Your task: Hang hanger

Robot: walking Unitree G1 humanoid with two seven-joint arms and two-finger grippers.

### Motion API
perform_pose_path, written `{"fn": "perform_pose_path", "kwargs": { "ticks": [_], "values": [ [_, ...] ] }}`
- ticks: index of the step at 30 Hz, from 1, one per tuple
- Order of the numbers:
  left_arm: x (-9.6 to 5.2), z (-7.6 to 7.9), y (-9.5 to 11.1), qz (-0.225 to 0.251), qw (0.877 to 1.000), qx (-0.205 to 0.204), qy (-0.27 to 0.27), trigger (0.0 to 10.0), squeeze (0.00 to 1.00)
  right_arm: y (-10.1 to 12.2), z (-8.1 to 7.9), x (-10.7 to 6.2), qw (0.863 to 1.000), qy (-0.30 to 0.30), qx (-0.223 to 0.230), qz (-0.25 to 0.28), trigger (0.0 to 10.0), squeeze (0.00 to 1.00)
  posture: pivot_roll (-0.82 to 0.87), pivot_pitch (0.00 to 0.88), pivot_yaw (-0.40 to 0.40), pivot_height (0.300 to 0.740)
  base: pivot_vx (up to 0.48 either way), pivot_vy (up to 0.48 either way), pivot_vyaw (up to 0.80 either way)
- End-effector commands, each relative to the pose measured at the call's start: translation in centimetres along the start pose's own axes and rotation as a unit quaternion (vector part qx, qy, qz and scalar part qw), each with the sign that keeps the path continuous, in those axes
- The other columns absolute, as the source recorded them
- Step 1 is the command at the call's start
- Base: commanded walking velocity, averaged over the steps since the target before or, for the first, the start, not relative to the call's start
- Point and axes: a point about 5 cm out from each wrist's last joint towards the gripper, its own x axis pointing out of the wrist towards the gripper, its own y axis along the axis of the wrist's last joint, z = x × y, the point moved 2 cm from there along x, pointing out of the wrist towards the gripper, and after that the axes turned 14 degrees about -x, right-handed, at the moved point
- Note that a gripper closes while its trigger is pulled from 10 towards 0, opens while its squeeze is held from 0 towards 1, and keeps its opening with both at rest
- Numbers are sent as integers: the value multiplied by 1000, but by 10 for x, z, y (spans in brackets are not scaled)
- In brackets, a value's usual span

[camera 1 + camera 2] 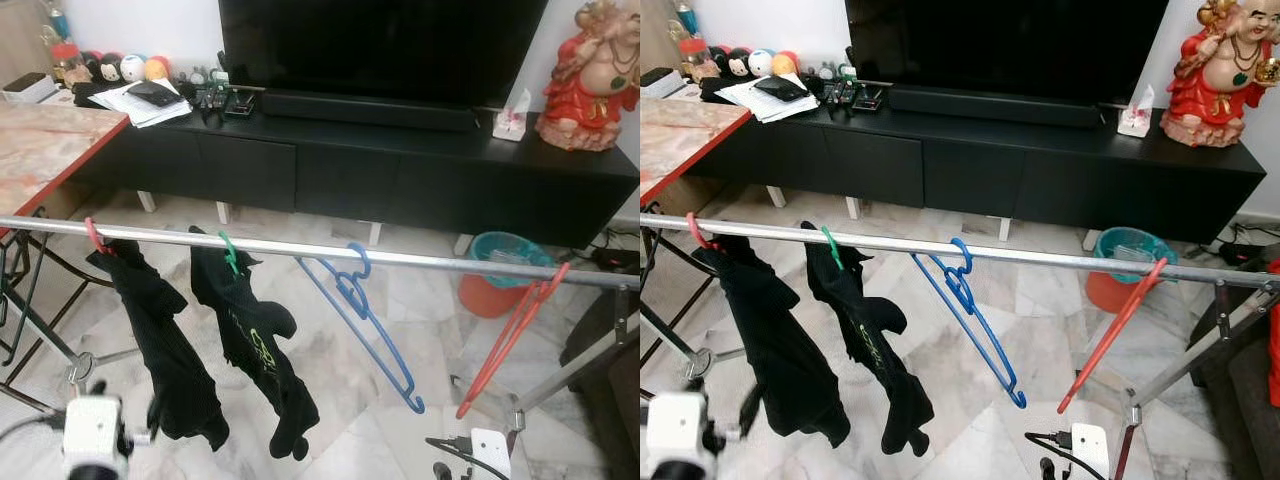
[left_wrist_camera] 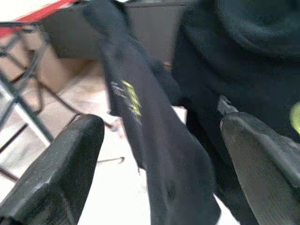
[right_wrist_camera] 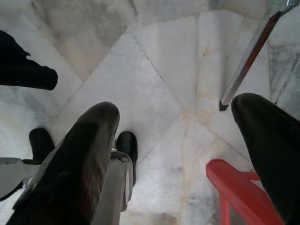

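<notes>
Blue hanger (image 1: 362,312) and red hanger (image 1: 510,338) hang on the rail (image 1: 420,261). Both grippers, left (image 2: 159,154) and right (image 3: 176,154), have jaws apart, empty.

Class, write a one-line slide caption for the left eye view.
Two black garments and empty blue and red hangers hang on a metal rail before a television cabinet.

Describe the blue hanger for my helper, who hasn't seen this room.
A metal rail runs across in front of the black TV cabinet. The blue hanger hooks near its middle, tilted and bare, between a garment-covered green hanger and an empty red hanger.
</notes>
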Motion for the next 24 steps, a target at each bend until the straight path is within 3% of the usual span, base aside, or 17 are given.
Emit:
{"fn": "perform_pose_path", "kwargs": {
  "ticks": [1, 4, 7, 8, 10, 13, 16, 24],
  "values": [
    [10, -5, 11, 2, 999, -19, 44, 10000, 0, -2, 2, 0, 1000, -3, 0, -7, 10000, 0, -14, 0, -56, 740, 0, 0, 0],
    [21, -4, 18, 7, 997, -37, 61, 10000, 0, -2, 2, 0, 1000, -3, 1, -6, 10000, 0, -18, 0, -54, 740, 0, 0, 0],
    [43, 0, 29, 16, 994, -63, 87, 10000, 0, -2, 2, 0, 1000, -3, 2, -6, 10000, 0, -19, 0, -57, 740, 0, 0, 0],
    [43, 0, 29, 16, 994, -63, 87, 10000, 0, -2, 2, 0, 1000, -3, 2, -6, 10000, 0, -19, 0, -57, 740, 0, 0, 0],
    [58, 4, 39, 26, 992, -83, 93, 10000, 0, -1, 2, 0, 1000, -3, 3, -5, 10000, 0, -22, 0, -56, 740, 0, 0, 0],
    [71, 8, 46, 28, 991, -86, 98, 10000, 0, -1, 1, 0, 1000, -3, 3, -5, 10000, 0, -33, 0, -53, 740, 0, 0, 0],
    [88, 3, 55, 12, 987, -79, 137, 10000, 0, 0, 0, 0, 1000, -4, 9, -3, 10000, 0, -41, 0, -48, 740, 0, 0, 0],
    [105, -8, 59, -37, 978, -87, 184, 10000, 0, 1, -1, 0, 1000, -3, 11, -2, 10000, 0, -39, 0, -48, 740, 0, 0, 0]
  ]
}}
